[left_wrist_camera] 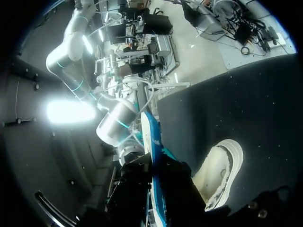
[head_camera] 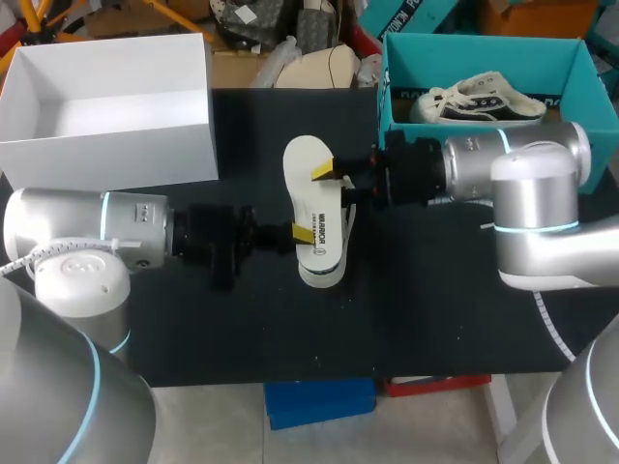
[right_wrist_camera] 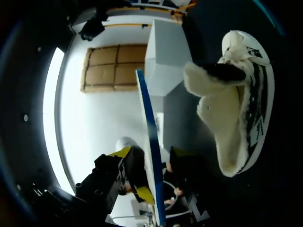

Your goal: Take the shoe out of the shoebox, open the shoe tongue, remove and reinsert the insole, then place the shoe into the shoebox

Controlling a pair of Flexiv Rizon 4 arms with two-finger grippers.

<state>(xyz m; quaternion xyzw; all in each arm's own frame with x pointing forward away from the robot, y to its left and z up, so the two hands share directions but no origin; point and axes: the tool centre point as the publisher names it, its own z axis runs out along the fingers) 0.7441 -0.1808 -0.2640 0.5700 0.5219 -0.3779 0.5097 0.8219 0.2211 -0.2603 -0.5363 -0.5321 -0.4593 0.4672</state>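
We hold the insole (head_camera: 311,198) between our two arms above the middle of the black table (head_camera: 435,309). It lies flat in the air, its white printed face up and its blue underside down. Our left gripper (head_camera: 302,233) comes in from the left and is clamped on one long edge of the insole. In its wrist view the insole runs edge-on straight in between the dark fingers. Our right gripper (head_camera: 329,174) comes from the other side and pinches the opposite edge nearer the far end, one yellow tip on each face.

The shoe (head_camera: 321,277) rests on the table directly under the insole, free of both grippers. It is white with dark stripes and a fleecy lining, and its opening gapes wide. The teal shoebox (head_camera: 484,48) stands open at the table's far right corner, well apart from the shoe, with a second sneaker (head_camera: 474,101) inside. A white box (head_camera: 106,97), also open, stands at the far left.
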